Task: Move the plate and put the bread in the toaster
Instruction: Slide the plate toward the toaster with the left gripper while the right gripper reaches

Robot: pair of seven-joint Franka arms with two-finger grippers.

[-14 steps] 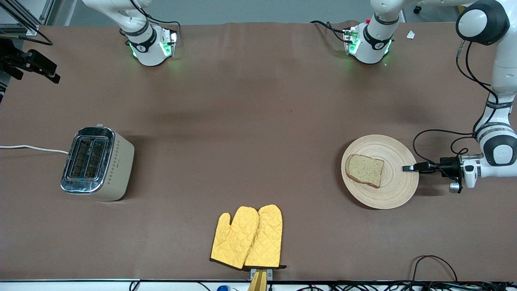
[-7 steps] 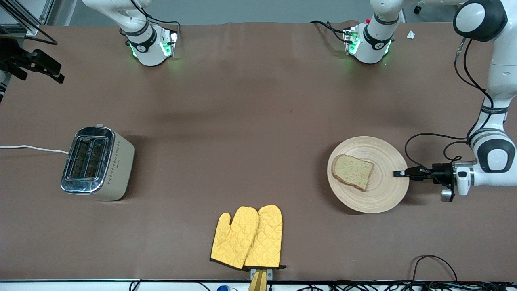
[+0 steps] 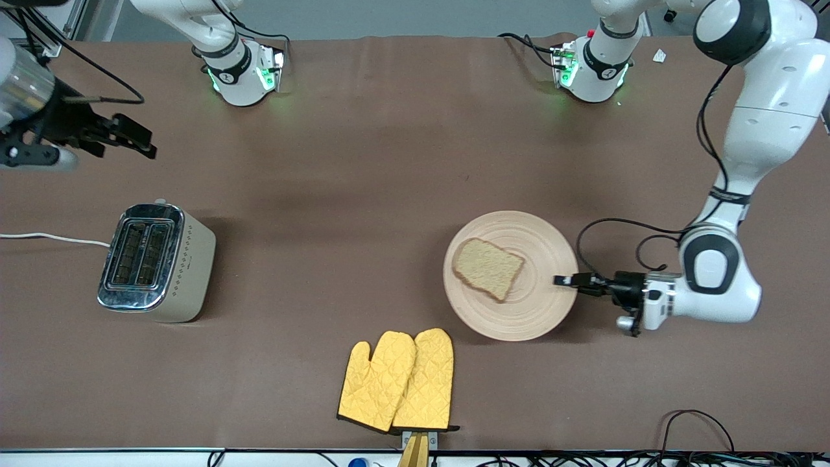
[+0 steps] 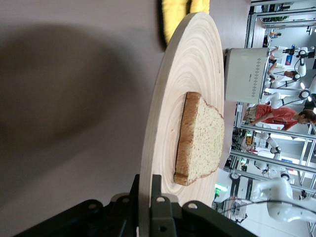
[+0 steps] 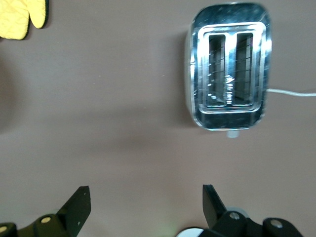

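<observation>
Plate (image 3: 511, 275) with bread (image 3: 487, 268) had been lifted and carried toward the toaster (image 3: 155, 262), left gripper (image 3: 565, 281) clamping its rim. Right gripper (image 5: 145, 203) spread wide, finger bases partly cropped.

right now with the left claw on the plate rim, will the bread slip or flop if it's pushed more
The bread lies loose and flat on the smooth plate, so a jerk may slide it. The left claw grips only the rim. Picked up, the thin slice would likely sag.

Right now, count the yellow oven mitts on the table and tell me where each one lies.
2. One yellow quilted oven mitt lies at the table edge nearest the front camera; the second mitt lies beside it, overlapping, toward the left arm's end. Neither is held.
</observation>
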